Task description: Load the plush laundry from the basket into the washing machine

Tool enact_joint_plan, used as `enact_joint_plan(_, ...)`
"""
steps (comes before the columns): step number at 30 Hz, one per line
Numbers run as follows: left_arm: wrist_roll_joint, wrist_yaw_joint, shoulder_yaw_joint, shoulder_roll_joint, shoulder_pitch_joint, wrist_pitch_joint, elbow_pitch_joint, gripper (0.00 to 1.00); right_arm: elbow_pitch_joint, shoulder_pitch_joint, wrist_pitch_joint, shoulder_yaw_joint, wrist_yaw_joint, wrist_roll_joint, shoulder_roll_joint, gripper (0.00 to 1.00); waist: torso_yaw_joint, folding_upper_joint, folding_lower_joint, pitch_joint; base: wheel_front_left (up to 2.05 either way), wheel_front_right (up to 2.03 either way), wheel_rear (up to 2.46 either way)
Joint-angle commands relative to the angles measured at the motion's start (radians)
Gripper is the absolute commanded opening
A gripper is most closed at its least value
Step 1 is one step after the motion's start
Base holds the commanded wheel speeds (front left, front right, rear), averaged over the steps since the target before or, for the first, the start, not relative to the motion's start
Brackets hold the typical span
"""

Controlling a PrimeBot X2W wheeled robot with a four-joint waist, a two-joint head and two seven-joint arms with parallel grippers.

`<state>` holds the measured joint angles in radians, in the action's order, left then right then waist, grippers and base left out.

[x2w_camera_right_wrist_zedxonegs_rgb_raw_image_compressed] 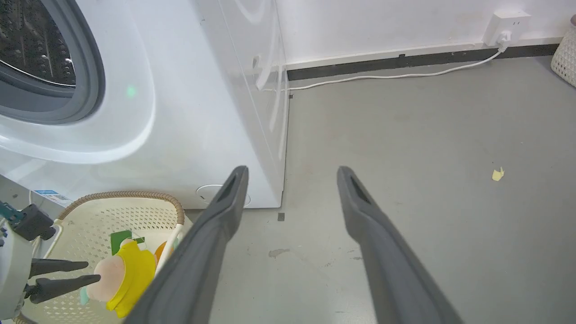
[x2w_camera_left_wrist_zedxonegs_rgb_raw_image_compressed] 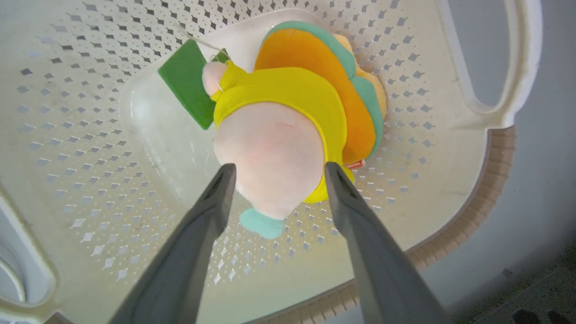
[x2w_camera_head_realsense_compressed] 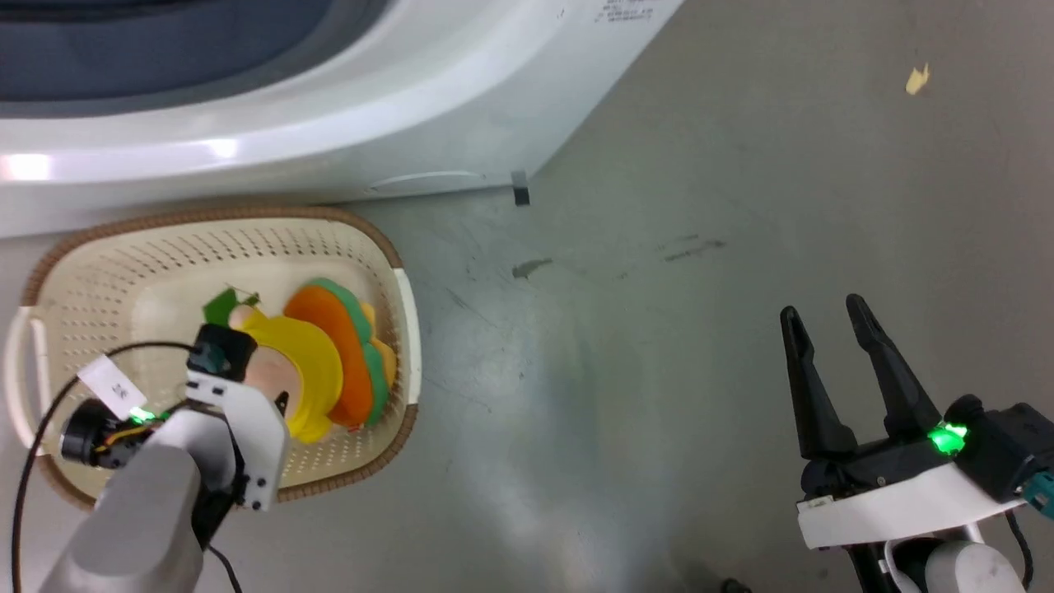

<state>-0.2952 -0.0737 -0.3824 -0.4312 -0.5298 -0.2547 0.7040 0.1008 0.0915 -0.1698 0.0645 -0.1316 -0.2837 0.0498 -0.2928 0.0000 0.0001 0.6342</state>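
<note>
The plush laundry (x2w_camera_head_realsense_compressed: 329,362) lies in the cream basket (x2w_camera_head_realsense_compressed: 247,216), which stands on the floor right in front of the white washing machine (x2w_camera_head_realsense_compressed: 329,123). My left arm's wrist (x2w_camera_head_realsense_compressed: 235,403) hangs over the basket and hides its fingers there. In the left wrist view my left gripper (x2w_camera_left_wrist_zedxonegs_rgb_raw_image_compressed: 279,167) is open, one finger on each side of the toy's pale pink head (x2w_camera_left_wrist_zedxonegs_rgb_raw_image_compressed: 270,148), inside the basket (x2w_camera_left_wrist_zedxonegs_rgb_raw_image_compressed: 67,135). My right gripper (x2w_camera_head_realsense_compressed: 823,311) is open and empty above bare floor. The right wrist view shows the washer's drum opening (x2w_camera_right_wrist_zedxonegs_rgb_raw_image_compressed: 36,54) with no door over it.
A white cable (x2w_camera_right_wrist_zedxonegs_rgb_raw_image_compressed: 382,76) runs along the back wall to a socket (x2w_camera_right_wrist_zedxonegs_rgb_raw_image_compressed: 506,22). A yellow scrap (x2w_camera_head_realsense_compressed: 916,80) lies on the grey floor. A pale woven basket (x2w_camera_right_wrist_zedxonegs_rgb_raw_image_compressed: 568,58) stands at the far right. Black tape (x2w_camera_head_realsense_compressed: 520,191) marks the washer's corner.
</note>
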Motion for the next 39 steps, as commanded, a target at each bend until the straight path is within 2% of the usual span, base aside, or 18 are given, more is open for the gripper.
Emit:
enact_joint_plan(1,-0.01,-0.003,-0.014,-0.015,-0.03,-0.008,0.021,1.0,0.009,0.015,-0.009,0.003,0.001,-0.012,0.0,1.0,-0.011,0.0,-0.0001,0.021,0.0,0.0,0.0)
enact_joint_plan(13,-0.049,-0.008,-0.087,-0.055,-0.139,-0.056,0.128,1.0,0.033,0.021,-0.034,0.014,0.001,-0.057,0.0,1.0,-0.048,0.0,-0.0001,0.127,0.0,0.0,0.0)
enact_joint_plan(14,-0.055,-0.009,-0.092,-0.057,-0.146,-0.058,0.138,0.62,0.034,0.023,-0.036,0.015,0.001,-0.06,0.0,1.0,-0.051,0.0,-0.0001,0.134,0.0,0.0,0.0)
enact_joint_plan(15,-0.06,-0.01,-0.097,-0.058,-0.152,-0.06,0.147,0.0,0.033,0.025,-0.038,0.015,0.001,-0.064,0.0,1.0,-0.055,0.0,-0.0001,0.141,0.0,0.0,0.0)
enact_joint_plan(23,-0.142,-0.002,-0.114,-0.098,-0.164,-0.004,0.258,0.0,0.008,0.072,-0.059,0.045,0.001,-0.092,0.0,1.0,-0.111,0.0,-0.0001,0.136,0.0,0.0,0.0)
enact_joint_plan(29,-0.219,0.0,-0.11,-0.051,-0.125,0.093,0.339,0.0,-0.022,0.067,-0.071,0.01,0.001,-0.053,0.0,1.0,-0.069,0.0,-0.0001,0.016,0.0,0.0,0.0)
enact_joint_plan(39,-0.316,-0.04,-0.145,0.06,-0.021,0.381,0.442,0.0,-0.073,-0.001,-0.092,-0.054,0.001,0.036,0.0,1.0,0.042,0.0,-0.0001,-0.252,0.0,0.0,0.0)
